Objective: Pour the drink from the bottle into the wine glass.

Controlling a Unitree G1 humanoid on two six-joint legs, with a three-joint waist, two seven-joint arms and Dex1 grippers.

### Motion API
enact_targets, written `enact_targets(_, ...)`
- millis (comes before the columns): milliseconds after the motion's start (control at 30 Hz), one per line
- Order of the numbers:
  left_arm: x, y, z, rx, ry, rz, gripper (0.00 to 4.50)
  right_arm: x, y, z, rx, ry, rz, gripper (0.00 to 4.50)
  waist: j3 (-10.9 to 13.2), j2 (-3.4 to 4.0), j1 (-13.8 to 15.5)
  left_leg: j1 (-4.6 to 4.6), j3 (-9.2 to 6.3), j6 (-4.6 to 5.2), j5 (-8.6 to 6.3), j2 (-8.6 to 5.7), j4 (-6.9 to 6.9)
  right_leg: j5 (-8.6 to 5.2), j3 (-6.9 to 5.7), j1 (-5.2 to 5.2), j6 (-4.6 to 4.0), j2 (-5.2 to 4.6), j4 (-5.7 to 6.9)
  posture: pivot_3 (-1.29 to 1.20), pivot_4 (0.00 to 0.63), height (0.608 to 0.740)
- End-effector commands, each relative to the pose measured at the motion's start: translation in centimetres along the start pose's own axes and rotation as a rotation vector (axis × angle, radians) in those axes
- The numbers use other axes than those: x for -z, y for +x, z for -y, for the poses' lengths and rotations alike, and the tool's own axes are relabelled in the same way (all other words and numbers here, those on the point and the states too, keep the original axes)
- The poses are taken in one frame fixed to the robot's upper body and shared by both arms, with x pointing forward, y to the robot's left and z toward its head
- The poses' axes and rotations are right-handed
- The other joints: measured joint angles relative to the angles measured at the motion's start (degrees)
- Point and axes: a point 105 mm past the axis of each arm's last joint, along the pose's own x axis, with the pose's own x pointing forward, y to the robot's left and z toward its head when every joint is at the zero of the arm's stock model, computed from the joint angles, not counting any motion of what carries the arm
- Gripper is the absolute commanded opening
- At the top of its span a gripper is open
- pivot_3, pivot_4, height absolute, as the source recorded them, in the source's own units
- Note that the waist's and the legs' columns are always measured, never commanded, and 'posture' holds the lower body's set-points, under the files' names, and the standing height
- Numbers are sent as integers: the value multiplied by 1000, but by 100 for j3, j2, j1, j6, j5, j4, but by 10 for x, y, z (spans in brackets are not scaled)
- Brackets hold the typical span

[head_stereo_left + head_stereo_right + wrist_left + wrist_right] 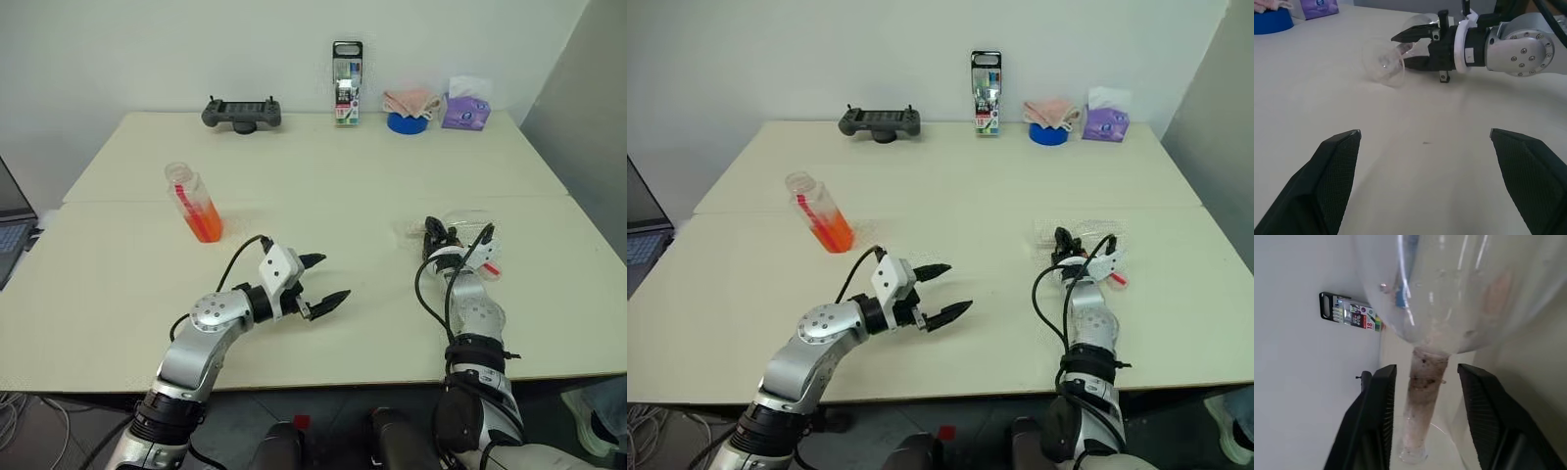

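Note:
The wine glass [1383,68] lies on its side on the right part of the table. My right gripper [1427,369] reaches along the table at it, a finger on each side of the stem [1425,396] with a narrow gap on each side and the bowl [1464,293] to the right of the fingers. The bottle [196,208] stands far off at the left of the table, its lower part filled with the orange drink [205,225]. Between bottle and glass my left gripper [331,277] hovers wide open and holds nothing.
Along the table's far edge sit a dark game controller [241,113], a pack of coloured markers [346,83], a blue roll with a pink cloth [406,121] and a purple tissue pack [464,110]. A laptop [12,230] juts in at the left.

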Motion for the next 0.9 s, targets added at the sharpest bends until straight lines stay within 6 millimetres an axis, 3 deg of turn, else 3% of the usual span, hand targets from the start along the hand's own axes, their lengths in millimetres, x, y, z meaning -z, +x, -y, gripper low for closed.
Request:
enact_targets(33,-14,-4,-4,-12,37,38,4500,-2,-3,-28,-89,-211,-15,718,3,4,8,-1,0,0,0,0,0,0,0,-1,0,0,-1,0,150,740)
enact_targets(100,-15,-9,-11,-39,31,44,4500,11,-5,-71,-250,-513,-49,206,10,16,9,-5,1,0,0,-1,0,0,1,-5,0,-1,-1,0,150,740)
enact_targets(167,-15,-16,-16,-72,20,49,4500,34,-11,-99,-401,-768,-93,171,17,27,-14,-18,10,0,0,-2,0,0,9,-26,-1,-1,2,0,150,740)
enact_targets(267,-14,-33,-23,-137,-4,46,4500,72,-18,-126,-593,-1028,-107,171,16,27,-105,-18,23,0,0,11,-12,1,19,-44,-2,9,10,0,150,740)
enact_targets(367,-10,-47,-25,-172,-8,20,4500,104,-19,-140,-736,-1228,-64,171,16,27,-147,-17,27,0,0,25,-25,1,23,-61,-2,21,20,0,150,740)
enact_targets(500,-14,-63,-27,-225,-54,27,4500,137,-16,-132,-836,-1448,29,171,16,24,-113,-19,19,-1,1,27,-23,1,16,-59,-4,25,19,0,150,740)
enact_targets(667,-17,-80,-28,-291,-109,32,4500,159,-8,-98,-802,-1463,-44,171,16,13,-13,-29,28,-4,1,7,-14,9,26,-56,-18,4,5,0,150,740)
enact_targets(800,-12,-87,-23,-315,-129,12,4500,186,-18,-66,-805,-1445,-170,171,16,9,-26,-25,55,-10,-3,5,-13,18,54,-59,-31,2,0,0,150,740)
enact_targets(900,-11,-85,-22,-317,-133,12,4500,193,-23,-59,-807,-1407,-191,171,16,7,-46,-13,80,-10,-4,10,-16,18,79,-62,-29,9,7,0,150,740)
